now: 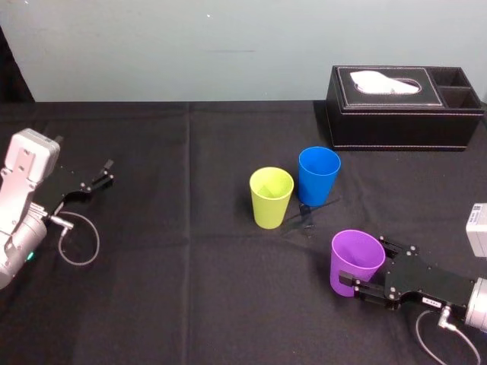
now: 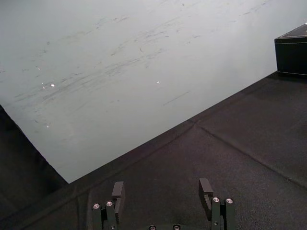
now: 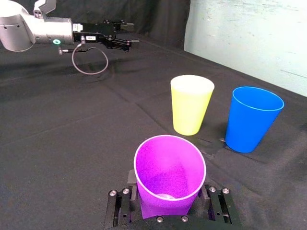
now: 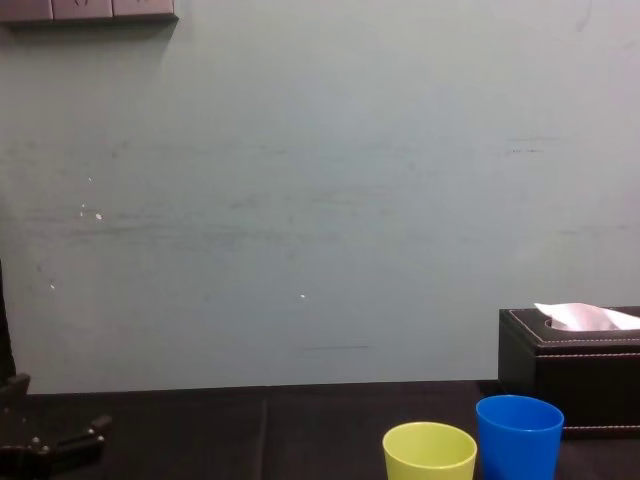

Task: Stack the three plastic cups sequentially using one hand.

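The right pincer [image 1: 364, 268] is closed around the purple cup [image 3: 169, 175], with one finger on each side, near the front right corner of the tabletop [image 1: 152, 289]. The yellow-green cup [image 1: 271, 198] and the blue cup [image 1: 318, 176] stand close together near the middle. The left pincer [image 2: 161, 189] hangs open by the left edge. The cups look light, smooth and thin, so they may slip or bend. Hold the sides softly, under the rim.
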